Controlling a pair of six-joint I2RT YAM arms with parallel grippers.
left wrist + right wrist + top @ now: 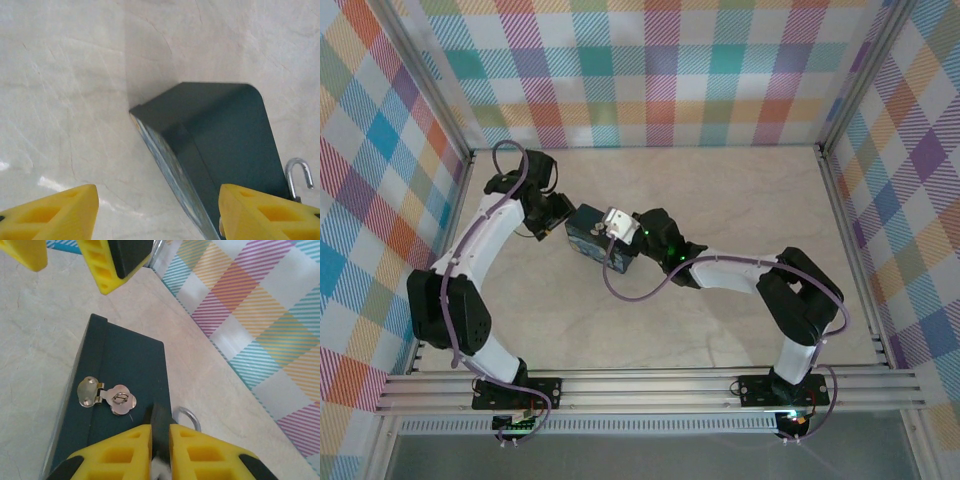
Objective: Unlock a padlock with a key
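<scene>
The box (588, 238) is a dark-blue block with a starry print along its edge, lying mid-table. Its plain dark face (125, 365) carries a silver hinged clasp (107, 395). The padlock's silver hooked loop (299, 172) rises at the box's edge (190, 414), beside my right gripper. My right gripper (160, 429) hovers over that end of the block (625, 238), shut on a thin dark piece, apparently the key (161, 421). My left gripper (157, 195) is open at the block's other end (558, 212). The block's corner (225, 130) reaches toward its right finger (260, 210).
The tabletop (740, 190) is pale marble. Checkered walls (250, 315) enclose it on three sides, with aluminium posts (830, 170) at the corners. Both arms curve inward from their bases at the near rail (650, 385).
</scene>
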